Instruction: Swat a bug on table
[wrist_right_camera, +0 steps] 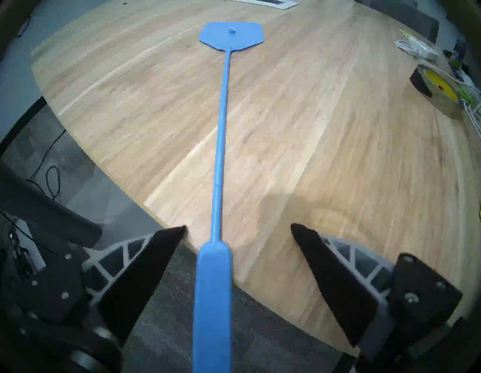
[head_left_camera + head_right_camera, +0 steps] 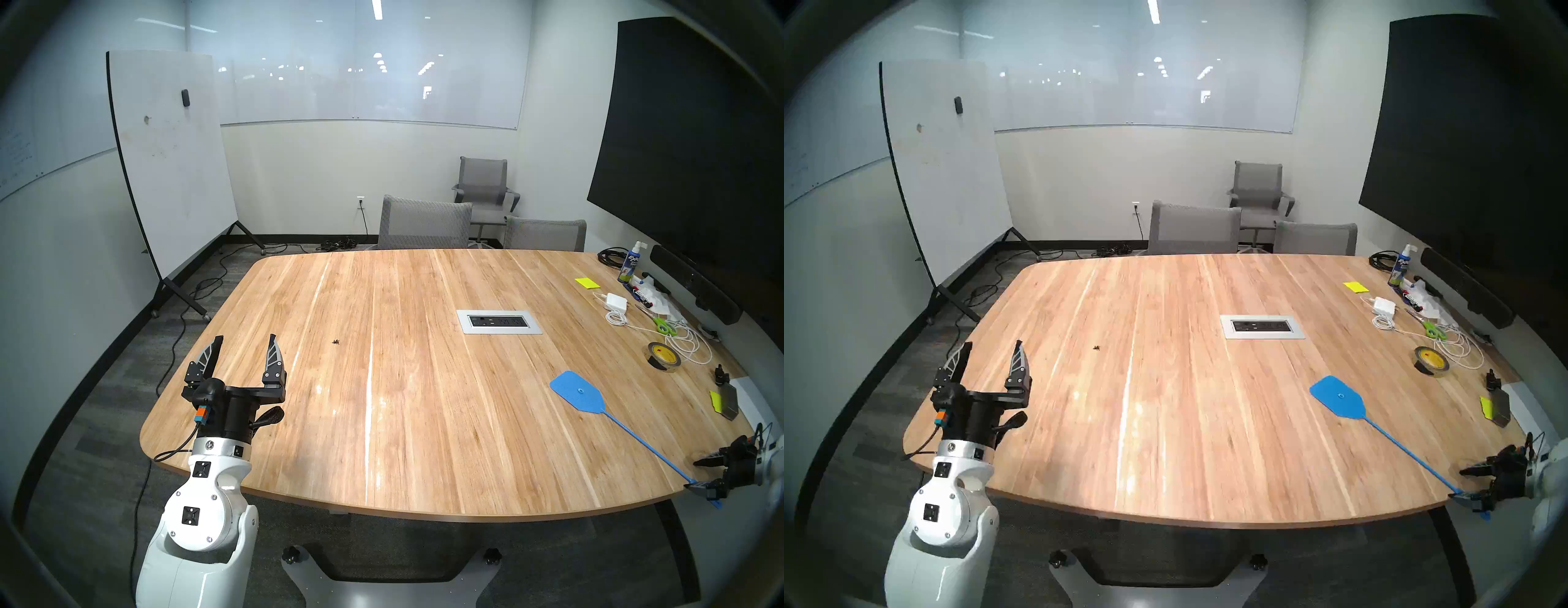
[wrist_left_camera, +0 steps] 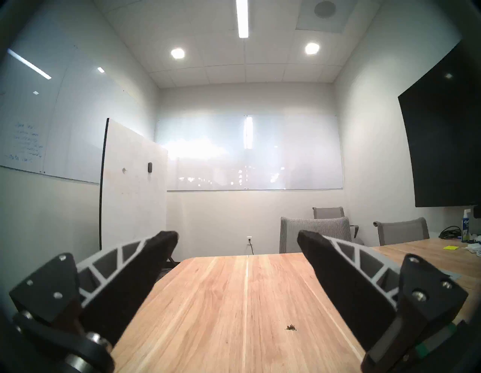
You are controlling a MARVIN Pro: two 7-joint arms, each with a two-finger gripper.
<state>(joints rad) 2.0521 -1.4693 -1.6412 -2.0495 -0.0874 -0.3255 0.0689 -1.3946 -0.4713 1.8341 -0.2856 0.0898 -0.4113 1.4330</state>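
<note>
A tiny dark bug (image 2: 336,342) (image 2: 1097,348) (image 3: 291,327) sits on the light wood-plank table (image 2: 424,437) left of centre. My left gripper (image 2: 246,337) (image 3: 237,234) hovers open and empty over the near-left corner, with the bug a short way ahead to its right. A blue fly swatter (image 2: 577,390) (image 2: 1337,397) (image 1: 231,35) lies flat at the right, its thick handle end sticking out past the front edge. My right gripper (image 2: 693,475) (image 1: 238,228) is open, one finger on each side of that handle, with gaps showing on both sides.
A silver power-outlet panel (image 2: 499,321) is set into the table past the swatter head. A tape roll (image 2: 664,357), green scissors (image 2: 662,326), white charger cable (image 2: 615,302), sticky notes and a spray bottle (image 2: 629,261) crowd the right edge. Grey chairs (image 2: 424,225) stand at the far side.
</note>
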